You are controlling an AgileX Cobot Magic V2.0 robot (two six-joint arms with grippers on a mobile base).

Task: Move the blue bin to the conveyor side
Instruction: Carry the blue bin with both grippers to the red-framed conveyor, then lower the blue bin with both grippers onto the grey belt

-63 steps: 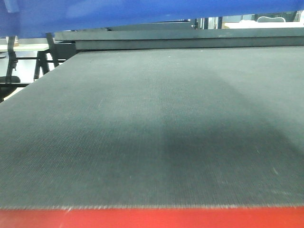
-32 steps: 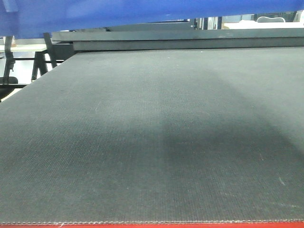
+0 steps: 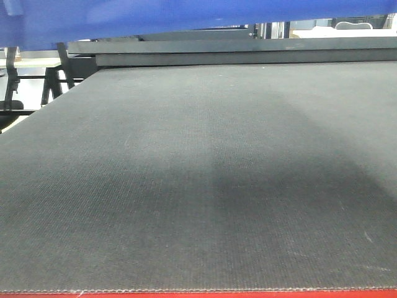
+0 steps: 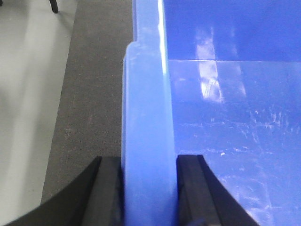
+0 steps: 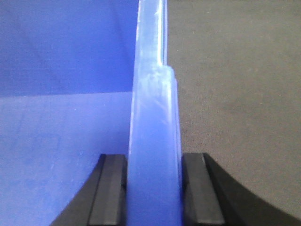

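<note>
The blue bin [image 3: 124,15] shows as a blue band along the top of the front view, held above the conveyor [image 3: 198,174], a black woven belt with a red edge strip [image 3: 248,294] at the bottom. In the left wrist view my left gripper [image 4: 149,188] is shut on the bin's thick left rim [image 4: 146,117], one finger outside, one inside. In the right wrist view my right gripper [image 5: 154,188] is shut on the bin's right rim [image 5: 153,108] the same way. The bin's glossy inside [image 4: 235,117] looks empty. The belt lies below both rims [image 5: 235,94].
A dark metal frame rail [image 3: 248,53] runs across the far end of the belt. Black stands and a pale floor [image 3: 25,87] show at the far left. Grey floor [image 4: 28,94] lies left of the belt in the left wrist view.
The view has advanced over the belt: the red edge strip dropped from a wide band to a thin sliver at the bottom. The bin stays at the top of the view.
</note>
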